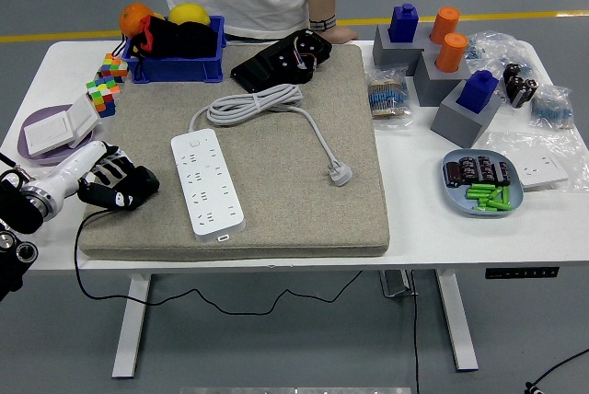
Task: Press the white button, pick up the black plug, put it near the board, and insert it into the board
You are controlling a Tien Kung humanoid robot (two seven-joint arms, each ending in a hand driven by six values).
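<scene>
My left robot hand (109,176) grasps the black plug (132,188) at the mat's (276,136) left edge, beside the white power strip (207,181).

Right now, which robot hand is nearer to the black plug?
Left. The left hand is closed around the black plug at the mat's left edge. The right hand is not in view.

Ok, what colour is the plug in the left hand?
Black; the plug sits in the left hand, seen in the head view.
</scene>
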